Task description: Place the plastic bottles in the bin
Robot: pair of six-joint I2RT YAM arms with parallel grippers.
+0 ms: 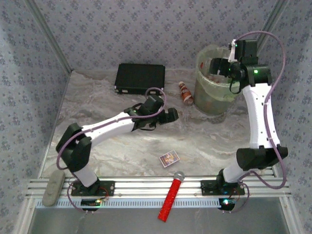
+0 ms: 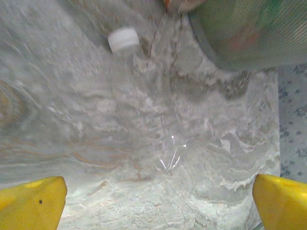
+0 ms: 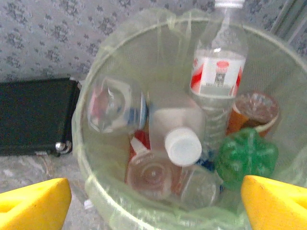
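A clear plastic bottle (image 2: pixel 144 81) with a white cap (image 2: pixel 123 39) lies on the marble table, just ahead of my left gripper (image 2: pixel 158 206), which is open and holds nothing. In the top view the left gripper (image 1: pixel 171 115) sits mid-table, left of the bin (image 1: pixel 214 85). An orange-brown bottle (image 1: pixel 185 92) lies on the table beside the bin. My right gripper (image 1: pixel 217 66) hovers over the bin's mouth. It (image 3: pixel 153 206) is open and empty. Inside the bin (image 3: pixel 91 158) lie several bottles: clear ones (image 3: pixel 218 72), a white-capped one (image 3: pixel 180 139), a green one (image 3: pixel 245 155) and an orange-brown one (image 3: pixel 252 112).
A flat black case (image 1: pixel 140 78) lies at the back, left of the bin. A small patterned card box (image 1: pixel 169 158) and a red microphone (image 1: pixel 171 195) sit near the front edge. A grey object (image 1: pixel 52 187) rests on the rail at front left. Patterned walls enclose the table.
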